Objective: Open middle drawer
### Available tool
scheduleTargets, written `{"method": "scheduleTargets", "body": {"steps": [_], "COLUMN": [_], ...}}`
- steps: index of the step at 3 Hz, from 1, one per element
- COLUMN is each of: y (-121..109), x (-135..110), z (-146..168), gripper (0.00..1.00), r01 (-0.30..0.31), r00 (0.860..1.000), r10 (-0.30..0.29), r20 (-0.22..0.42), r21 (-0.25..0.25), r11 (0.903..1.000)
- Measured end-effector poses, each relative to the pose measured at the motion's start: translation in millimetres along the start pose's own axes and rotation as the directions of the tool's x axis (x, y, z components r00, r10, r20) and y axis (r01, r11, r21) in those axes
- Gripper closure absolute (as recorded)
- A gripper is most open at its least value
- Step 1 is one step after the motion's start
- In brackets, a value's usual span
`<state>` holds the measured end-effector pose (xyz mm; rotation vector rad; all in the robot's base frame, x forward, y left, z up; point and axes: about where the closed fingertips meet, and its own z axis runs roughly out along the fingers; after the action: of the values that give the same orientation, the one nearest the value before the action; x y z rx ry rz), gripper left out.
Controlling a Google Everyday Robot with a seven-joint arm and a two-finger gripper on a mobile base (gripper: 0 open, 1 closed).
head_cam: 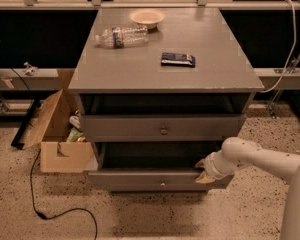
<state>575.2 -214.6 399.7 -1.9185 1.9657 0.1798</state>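
The grey cabinet [230, 79] shows two drawer fronts. The middle drawer [135, 180] is the lower one, with a small round knob [162, 183]. It stands pulled out, and its dark inside shows behind the front. My gripper [203, 171] is at the right end of this drawer's top edge, touching it. My white arm [260, 159] reaches in from the lower right. The larger drawer below is hidden under the pulled-out one.
The upper drawer front [120, 127] with its knob sits above, a dark gap over it. On the cabinet top lie a plastic bottle [121, 36], a bowl [147, 17] and a dark packet [178, 59]. An open cardboard box [60, 149] and a black cable [50, 215] are on the floor at left.
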Motion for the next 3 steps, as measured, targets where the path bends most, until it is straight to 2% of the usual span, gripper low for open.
{"method": "scheduleTargets", "body": {"steps": [3], "y": [0.0], "x": [0.0], "z": [0.0], "gripper": [0.05], "r01": [0.000], "r00": [1.000], "r10": [0.000], "r20": [0.000], "r21": [0.000], "r11": [1.0000]}}
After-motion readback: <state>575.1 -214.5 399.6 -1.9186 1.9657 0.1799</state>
